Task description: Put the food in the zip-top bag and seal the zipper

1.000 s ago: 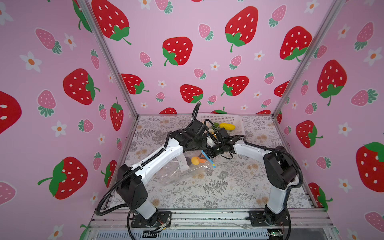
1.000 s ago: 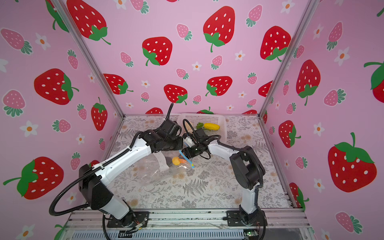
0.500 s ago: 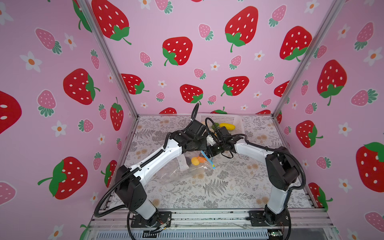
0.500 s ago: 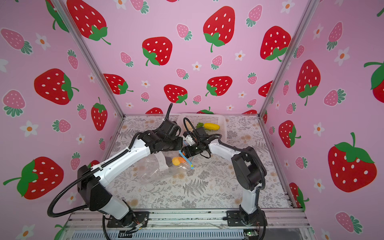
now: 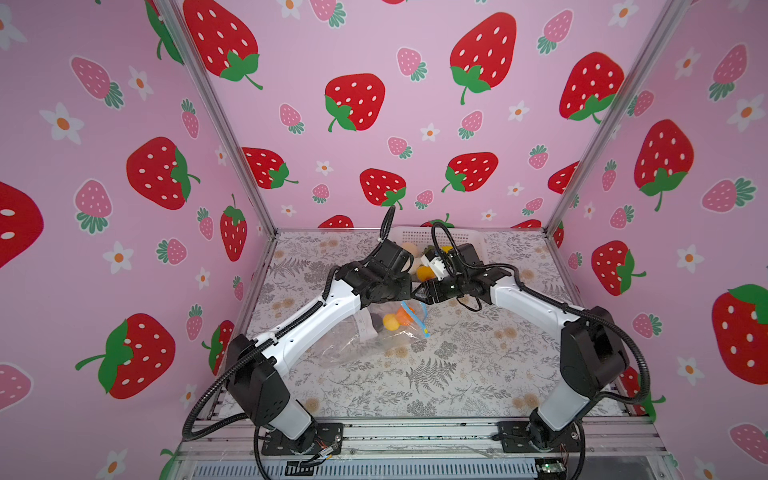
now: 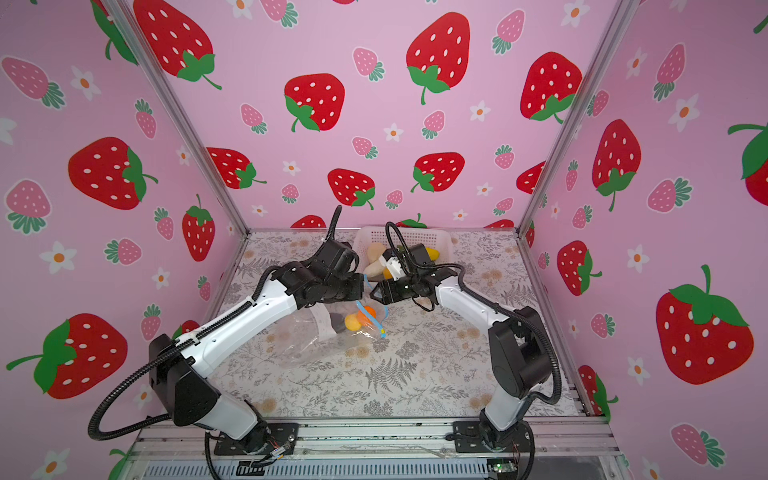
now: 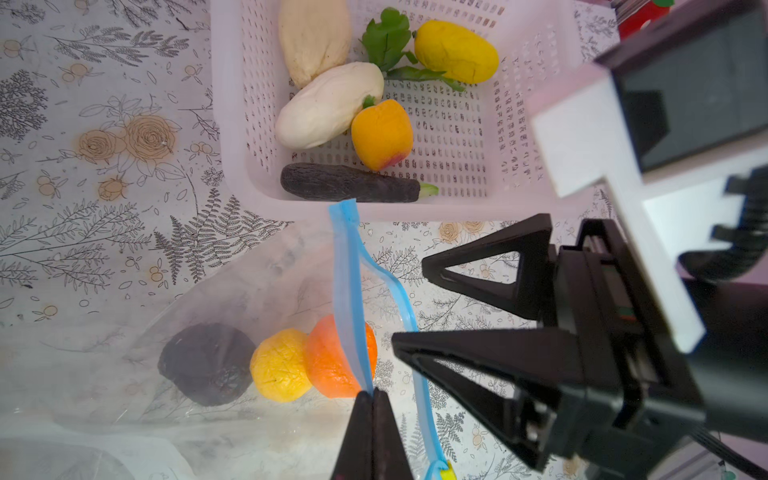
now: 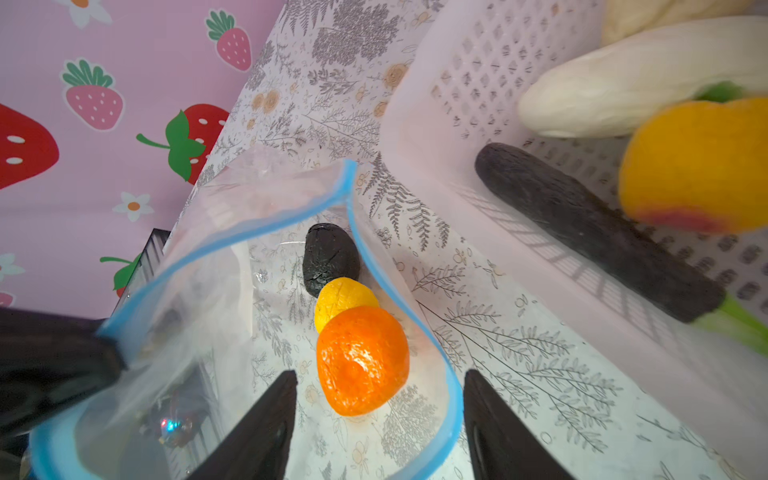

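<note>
Zip-top bag on table between arms. Left gripper clamped on zipper, holding mouth up. Orange piece, yellow piece and dark piece inside. Right gripper at mouth, jaws apart, empty, moved up and sideways over last second. Drop looks done. More food waits in basket, but right gripper likely goes back down to close at bag's mouth next.

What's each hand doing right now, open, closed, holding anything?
Left hand: closed, pinching the zipper strip of the zip-top bag.
Right hand: open, holding nothing, at the bag's mouth.
</note>
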You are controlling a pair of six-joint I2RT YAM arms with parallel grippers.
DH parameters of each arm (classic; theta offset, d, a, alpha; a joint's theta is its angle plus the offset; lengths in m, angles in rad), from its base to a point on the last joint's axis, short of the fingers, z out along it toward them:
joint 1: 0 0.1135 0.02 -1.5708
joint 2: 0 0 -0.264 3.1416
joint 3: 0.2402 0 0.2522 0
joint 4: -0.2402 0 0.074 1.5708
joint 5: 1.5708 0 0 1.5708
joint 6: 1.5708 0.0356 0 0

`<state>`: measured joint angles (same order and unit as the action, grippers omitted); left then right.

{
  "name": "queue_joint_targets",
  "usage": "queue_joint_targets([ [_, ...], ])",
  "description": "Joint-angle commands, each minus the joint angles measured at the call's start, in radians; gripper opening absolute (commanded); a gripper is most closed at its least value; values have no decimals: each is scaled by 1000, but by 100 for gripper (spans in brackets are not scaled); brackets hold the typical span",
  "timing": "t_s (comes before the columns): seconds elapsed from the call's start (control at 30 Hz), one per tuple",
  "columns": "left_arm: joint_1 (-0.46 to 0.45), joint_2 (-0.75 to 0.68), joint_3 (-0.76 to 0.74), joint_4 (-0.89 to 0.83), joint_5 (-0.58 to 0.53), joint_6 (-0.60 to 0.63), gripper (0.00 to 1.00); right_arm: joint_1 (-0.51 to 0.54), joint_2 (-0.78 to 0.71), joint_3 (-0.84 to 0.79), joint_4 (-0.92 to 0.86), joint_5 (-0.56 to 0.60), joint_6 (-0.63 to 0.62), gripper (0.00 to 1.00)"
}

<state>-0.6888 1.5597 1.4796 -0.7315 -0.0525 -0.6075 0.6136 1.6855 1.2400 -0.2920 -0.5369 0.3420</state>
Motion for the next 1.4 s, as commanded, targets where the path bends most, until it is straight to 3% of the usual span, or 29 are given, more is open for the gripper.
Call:
queue_joint_targets([
  [0.0,5,-40,-12,14,-21,-9,0,-23,-21,-57,2,-6,57,63],
  [0.3,6,-55,-14,10,-28,-10,0,-25,9,-122,58,-46,91,61],
  [0.53,8,-60,-16,10,-35,-13,0,-25,40,-162,133,-96,119,52],
  [0.9,8,-63,-17,8,-39,-9,0,-32,77,-154,172,-178,123,26],
  [1.37,21,-57,-15,12,-27,-2,0,-32,81,-139,212,-242,163,4],
])
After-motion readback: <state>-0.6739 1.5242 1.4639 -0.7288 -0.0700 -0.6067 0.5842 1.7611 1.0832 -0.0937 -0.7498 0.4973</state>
